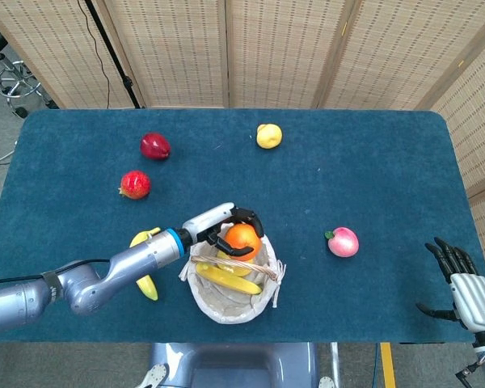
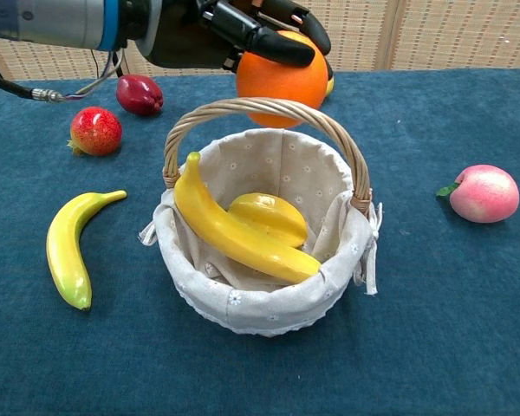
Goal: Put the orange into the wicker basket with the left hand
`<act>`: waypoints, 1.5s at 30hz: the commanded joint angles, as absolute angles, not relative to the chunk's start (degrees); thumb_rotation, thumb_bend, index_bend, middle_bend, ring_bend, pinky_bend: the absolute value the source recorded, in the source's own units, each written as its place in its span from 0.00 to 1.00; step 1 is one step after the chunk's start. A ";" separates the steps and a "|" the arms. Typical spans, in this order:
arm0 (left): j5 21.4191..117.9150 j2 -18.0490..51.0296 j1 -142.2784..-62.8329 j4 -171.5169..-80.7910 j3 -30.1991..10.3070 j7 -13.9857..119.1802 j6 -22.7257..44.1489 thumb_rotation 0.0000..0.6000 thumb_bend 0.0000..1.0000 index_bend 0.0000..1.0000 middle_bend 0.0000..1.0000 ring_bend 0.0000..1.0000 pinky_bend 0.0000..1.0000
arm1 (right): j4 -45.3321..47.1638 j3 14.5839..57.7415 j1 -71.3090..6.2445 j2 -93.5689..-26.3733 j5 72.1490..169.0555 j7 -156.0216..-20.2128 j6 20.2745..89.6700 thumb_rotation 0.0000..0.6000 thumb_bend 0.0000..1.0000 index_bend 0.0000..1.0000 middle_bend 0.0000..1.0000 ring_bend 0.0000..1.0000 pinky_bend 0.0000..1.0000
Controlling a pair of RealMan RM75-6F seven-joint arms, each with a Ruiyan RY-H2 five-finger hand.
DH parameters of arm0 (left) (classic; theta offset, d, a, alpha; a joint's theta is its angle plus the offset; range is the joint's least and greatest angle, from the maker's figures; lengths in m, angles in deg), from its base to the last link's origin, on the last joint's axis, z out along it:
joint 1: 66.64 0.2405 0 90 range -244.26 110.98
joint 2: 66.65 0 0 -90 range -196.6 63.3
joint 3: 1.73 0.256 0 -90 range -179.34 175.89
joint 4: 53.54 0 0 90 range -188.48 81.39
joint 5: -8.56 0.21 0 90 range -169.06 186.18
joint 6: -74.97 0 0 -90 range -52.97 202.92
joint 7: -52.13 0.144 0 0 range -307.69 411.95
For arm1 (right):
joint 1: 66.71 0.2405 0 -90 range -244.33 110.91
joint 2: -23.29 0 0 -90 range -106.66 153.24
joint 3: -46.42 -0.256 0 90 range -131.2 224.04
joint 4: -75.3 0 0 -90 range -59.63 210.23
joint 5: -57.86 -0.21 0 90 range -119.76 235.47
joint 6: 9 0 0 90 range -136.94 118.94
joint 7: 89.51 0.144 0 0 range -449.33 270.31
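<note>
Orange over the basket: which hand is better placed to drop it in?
Left. The left hand already grips the orange above the wicker basket, near its handle. The right hand sits empty at the table's right edge.

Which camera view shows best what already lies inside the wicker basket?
The chest view: the wicker basket is close, with a banana and another yellow fruit clear inside. In the head view it is small, partly hidden by the orange.
</note>
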State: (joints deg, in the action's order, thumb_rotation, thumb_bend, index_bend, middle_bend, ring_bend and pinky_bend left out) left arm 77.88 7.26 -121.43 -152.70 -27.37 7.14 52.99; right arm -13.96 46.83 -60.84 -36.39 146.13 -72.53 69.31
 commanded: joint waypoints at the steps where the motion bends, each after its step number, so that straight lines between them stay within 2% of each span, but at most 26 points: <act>1: 78.53 5.06 -119.51 -154.98 -26.79 7.76 51.15 1.00 0.49 0.64 0.51 0.47 0.49 | -14.09 46.92 -60.80 -36.38 146.33 -72.58 69.31 1.00 0.00 0.04 0.00 0.00 0.00; 13: 80.13 1.95 -116.02 -156.58 -24.53 6.26 48.96 1.00 0.48 0.62 0.50 0.46 0.49 | -14.59 47.10 -60.81 -36.27 146.85 -72.73 69.59 1.00 0.00 0.04 0.00 0.00 0.00; 15: 80.61 2.03 -115.89 -156.21 -24.24 5.40 49.24 1.00 0.44 0.56 0.43 0.40 0.45 | -14.69 47.17 -60.79 -36.23 147.02 -72.61 69.63 1.00 0.00 0.04 0.00 0.00 0.00; 17: 81.62 2.23 -115.75 -155.90 -24.05 4.36 49.49 1.00 0.38 0.46 0.32 0.30 0.34 | -14.73 47.21 -60.79 -36.20 147.12 -72.56 69.66 1.00 0.00 0.04 0.00 0.00 0.00; 19: 83.65 2.15 -115.88 -155.40 -23.72 2.83 50.59 1.00 0.30 0.26 0.13 0.11 0.15 | -14.75 47.24 -60.80 -36.17 147.21 -72.45 69.74 1.00 0.00 0.04 0.00 0.00 0.00; 20: 84.81 2.11 -115.96 -154.97 -23.51 2.38 50.88 1.00 0.27 0.19 0.07 0.06 0.09 | -14.77 47.24 -60.80 -36.15 147.25 -72.39 69.78 1.00 0.00 0.04 0.00 0.00 0.00; 22: 86.69 1.95 -116.29 -154.26 -23.05 1.85 51.47 1.00 0.23 0.08 0.01 0.00 0.02 | -14.78 47.27 -60.82 -36.11 147.30 -72.33 69.84 1.00 0.00 0.04 0.00 0.00 0.00; 24: 88.22 1.99 -116.80 -153.12 -22.58 1.48 51.75 1.00 0.21 0.02 0.00 0.00 0.00 | -14.80 47.31 -60.81 -36.09 147.39 -72.14 69.86 1.00 0.00 0.04 0.00 0.00 0.00; 31: 89.74 2.43 -118.14 -150.28 -20.98 1.40 50.90 1.00 0.21 0.00 0.00 0.00 0.00 | -14.68 47.43 -60.84 -35.91 147.71 -71.35 70.10 1.00 0.00 0.04 0.00 0.00 0.00; 35: 91.18 0.64 -117.52 -149.95 -19.87 4.41 47.88 1.00 0.21 0.00 0.00 0.00 0.00 | -14.41 47.35 -60.78 -36.09 147.44 -72.06 69.95 1.00 0.00 0.04 0.00 0.00 0.00; 41: 90.51 -2.68 -111.65 -150.14 -16.85 20.83 36.26 1.00 0.21 0.00 0.00 0.00 0.00 | -14.29 46.33 -61.31 -37.36 145.28 -78.56 70.77 1.00 0.00 0.04 0.00 0.00 0.00; 45: 86.19 -4.15 -104.53 -151.80 -14.21 37.54 24.36 1.00 0.21 0.00 0.00 0.00 0.00 | -14.67 46.26 -61.18 -37.83 145.44 -79.61 70.74 1.00 0.00 0.04 0.00 0.00 0.00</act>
State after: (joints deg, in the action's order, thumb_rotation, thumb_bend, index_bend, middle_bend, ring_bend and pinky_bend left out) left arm 89.78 -1.81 -111.83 -150.41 -17.37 22.57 36.11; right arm -14.59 46.31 -61.20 -37.76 145.39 -79.52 70.72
